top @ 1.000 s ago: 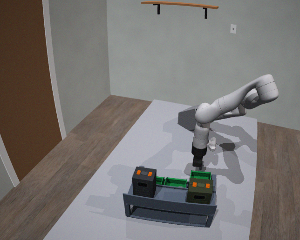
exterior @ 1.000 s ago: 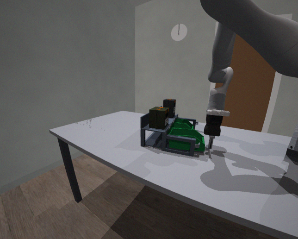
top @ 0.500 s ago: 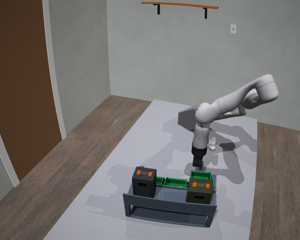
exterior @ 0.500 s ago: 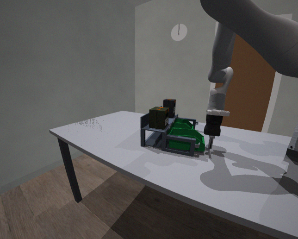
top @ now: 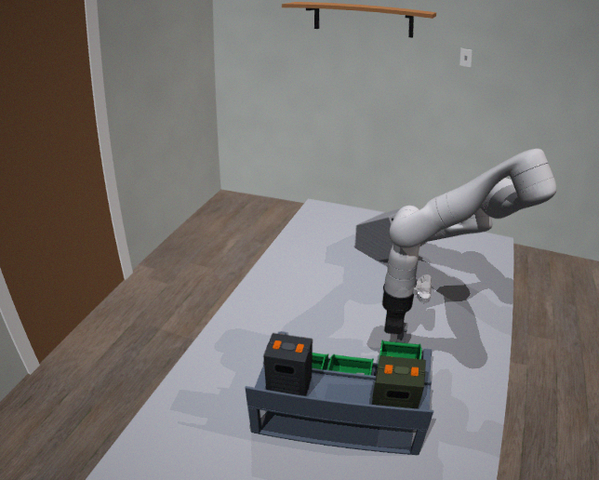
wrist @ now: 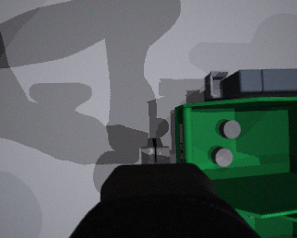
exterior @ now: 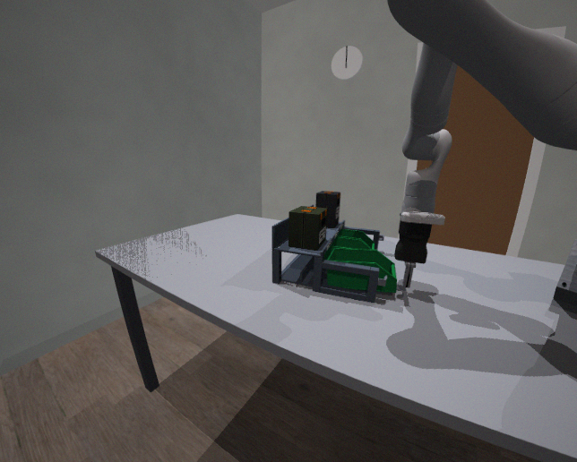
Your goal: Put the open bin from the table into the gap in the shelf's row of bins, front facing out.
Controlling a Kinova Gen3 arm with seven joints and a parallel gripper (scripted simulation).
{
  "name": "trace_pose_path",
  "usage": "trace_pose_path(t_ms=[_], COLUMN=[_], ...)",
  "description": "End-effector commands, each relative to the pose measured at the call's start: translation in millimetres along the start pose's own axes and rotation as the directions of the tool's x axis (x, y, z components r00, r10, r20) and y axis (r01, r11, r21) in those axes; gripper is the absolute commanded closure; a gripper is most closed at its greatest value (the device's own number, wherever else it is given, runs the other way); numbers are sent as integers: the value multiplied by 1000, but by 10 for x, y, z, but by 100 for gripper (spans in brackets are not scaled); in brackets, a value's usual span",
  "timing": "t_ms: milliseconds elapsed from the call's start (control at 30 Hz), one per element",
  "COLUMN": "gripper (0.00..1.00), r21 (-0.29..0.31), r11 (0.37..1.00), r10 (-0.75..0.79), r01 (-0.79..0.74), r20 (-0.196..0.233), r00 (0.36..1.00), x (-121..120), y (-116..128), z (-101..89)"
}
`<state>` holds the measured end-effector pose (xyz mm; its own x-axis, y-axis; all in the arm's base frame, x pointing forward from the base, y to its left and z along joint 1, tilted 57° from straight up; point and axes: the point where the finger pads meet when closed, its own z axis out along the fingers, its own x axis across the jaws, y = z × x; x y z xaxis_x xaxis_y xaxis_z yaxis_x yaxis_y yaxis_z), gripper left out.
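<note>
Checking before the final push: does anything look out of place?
Yes. The green bin at the end of the row sticks out past the shelf front, unlike its neighbours. The shut pincer stands beside it, holding nothing.

Brown door (top: 49, 165) left; wooden wall shelf (top: 357, 8); wall switch (top: 465, 57); round disc (exterior: 347, 62), possibly clock.

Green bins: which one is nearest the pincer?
The end bin below the olive box, sticking out past the others; the shut pincer hangs just outside it.
</note>
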<state>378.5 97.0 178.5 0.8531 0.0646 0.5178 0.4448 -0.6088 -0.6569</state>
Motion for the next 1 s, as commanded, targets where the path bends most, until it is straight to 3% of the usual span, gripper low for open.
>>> trace_pose_path(t_ms=[0,967], gripper=[100,100], r21=[-1,-1], r11=[1000,1000], r10=[0,0], r01=[0,0], r20=[-1,-1], r00=[1000,1000], x=[2,108], y=[4,5], z=[-5,-8])
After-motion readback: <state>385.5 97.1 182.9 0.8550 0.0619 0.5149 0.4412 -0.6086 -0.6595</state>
